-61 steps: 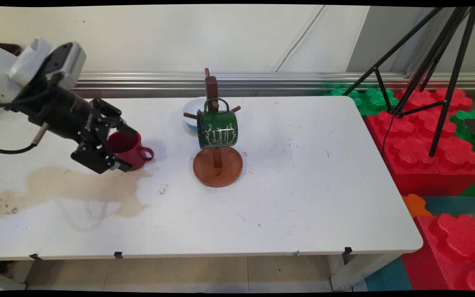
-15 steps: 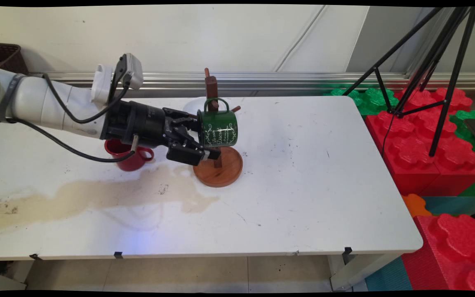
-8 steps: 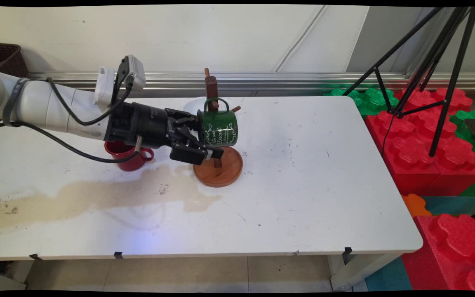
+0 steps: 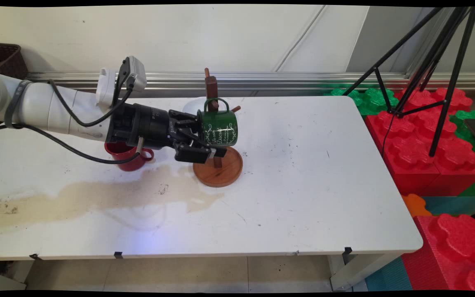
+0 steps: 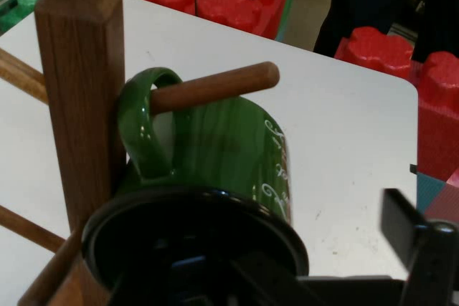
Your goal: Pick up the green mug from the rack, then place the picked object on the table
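Closing in on the green mug (image 4: pixel 218 128) — over the last second the pincer (image 4: pixel 204 138) creeps right, from beside the rim to straddling it. The red mug (image 4: pixel 127 156) sits on the counter (image 4: pixel 303 185) behind the wrist, let go a few seconds back. Pincer is spread wide: one finger inside the mug's mouth, the other (image 5: pixel 412 238) outside the wall, not clamped. Mug hangs by its handle on a peg of the wooden mug tree (image 4: pixel 217 165).
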Available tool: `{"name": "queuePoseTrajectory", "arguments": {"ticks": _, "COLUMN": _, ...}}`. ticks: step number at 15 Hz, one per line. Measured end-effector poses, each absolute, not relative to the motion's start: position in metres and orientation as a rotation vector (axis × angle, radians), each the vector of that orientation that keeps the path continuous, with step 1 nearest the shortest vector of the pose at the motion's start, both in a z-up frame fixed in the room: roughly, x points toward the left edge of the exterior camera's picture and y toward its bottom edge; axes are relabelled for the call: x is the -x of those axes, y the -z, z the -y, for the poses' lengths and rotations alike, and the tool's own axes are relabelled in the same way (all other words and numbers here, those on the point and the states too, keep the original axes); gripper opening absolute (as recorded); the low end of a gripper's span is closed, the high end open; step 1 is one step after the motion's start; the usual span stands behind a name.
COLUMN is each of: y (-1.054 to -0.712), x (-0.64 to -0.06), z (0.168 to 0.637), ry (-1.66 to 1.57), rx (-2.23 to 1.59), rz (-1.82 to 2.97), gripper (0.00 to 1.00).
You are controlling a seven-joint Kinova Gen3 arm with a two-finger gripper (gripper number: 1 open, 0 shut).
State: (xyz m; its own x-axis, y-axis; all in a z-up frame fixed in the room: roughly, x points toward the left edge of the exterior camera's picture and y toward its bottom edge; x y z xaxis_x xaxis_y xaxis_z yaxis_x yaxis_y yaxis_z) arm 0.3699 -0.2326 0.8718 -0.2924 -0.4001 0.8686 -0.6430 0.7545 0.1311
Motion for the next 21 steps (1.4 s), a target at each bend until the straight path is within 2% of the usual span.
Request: {"name": "queuePoseTrajectory", "arguments": {"ticks": 21, "y": -0.8784, "x": -0.3695, "z": 0.2295, "ry": -0.279, "rx": -0.770, "rz": 1.924, "gripper": 0.00}}
